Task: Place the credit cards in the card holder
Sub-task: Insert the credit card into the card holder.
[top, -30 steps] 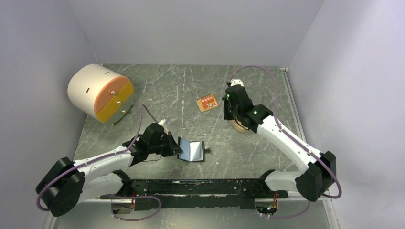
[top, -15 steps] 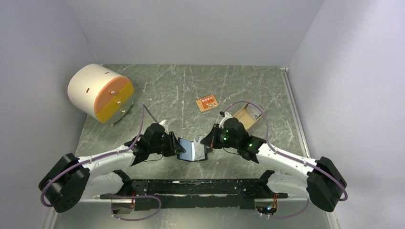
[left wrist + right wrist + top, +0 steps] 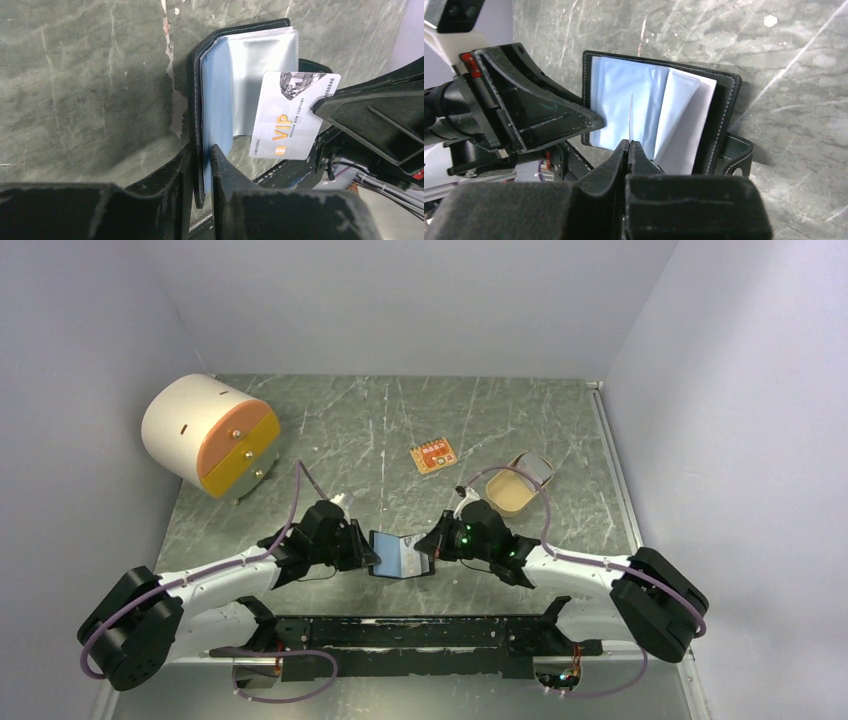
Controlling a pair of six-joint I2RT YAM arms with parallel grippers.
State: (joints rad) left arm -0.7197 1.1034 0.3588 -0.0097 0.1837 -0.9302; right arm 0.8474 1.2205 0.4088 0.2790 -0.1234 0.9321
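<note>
Your left fingers clamp wallet by cover edge: book spread open, pockets facing your other arm. Your right fingers pinch card by one end, edge-on, free end just ahead of tips, over pockets, likely not yet in. Line leading edge with slot, then push.

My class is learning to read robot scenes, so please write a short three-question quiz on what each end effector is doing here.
1. True or false: the left end effector clamps the card holder by its edge.
2. The right end effector holds: A the credit card, B the card holder, C nothing.
3. Fill in: the credit card's gold letters read ___.
Key: 1 true; 2 A; 3 VIP.
</note>
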